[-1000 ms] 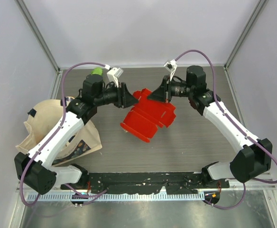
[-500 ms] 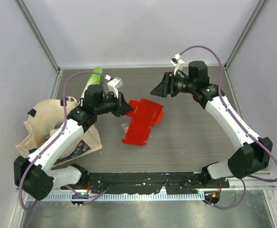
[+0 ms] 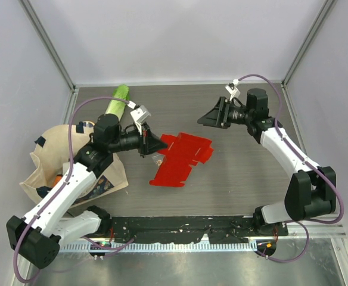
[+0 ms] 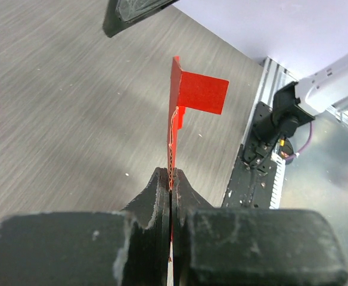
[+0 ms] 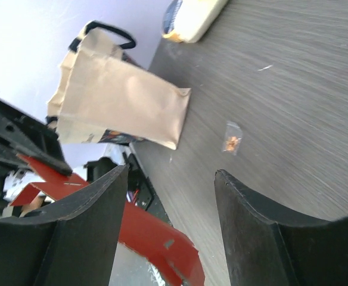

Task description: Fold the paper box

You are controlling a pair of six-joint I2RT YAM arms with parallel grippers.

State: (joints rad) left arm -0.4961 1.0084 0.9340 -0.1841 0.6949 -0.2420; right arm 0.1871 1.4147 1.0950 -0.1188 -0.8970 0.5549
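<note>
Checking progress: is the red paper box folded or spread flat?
Spread: the paper box is an unfolded sheet, flaps out, one edge pinched by the left end effector.

**A:** Where are you seeing room on the table (image 3: 239,179)?

**B:** You're getting open wood along the right half, running from the right gripper (image 3: 202,118) down to the base rail (image 3: 180,225). Its jaws are standing apart, gripping nothing.

**A:** And the middle?

**B:** The box (image 3: 183,161) is spreading across it as a flattened sheet. The left gripper (image 3: 152,145) is pinching its left edge. A small packet (image 3: 157,158) is sitting just beside that edge.

**A:** The left side?

**B:** The bag (image 3: 46,158) is filling it, with the left arm (image 3: 72,179) stretching over it. A green thing (image 3: 119,99) is lying at the far left. Between it and the right gripper, the far strip is lying bare.
</note>
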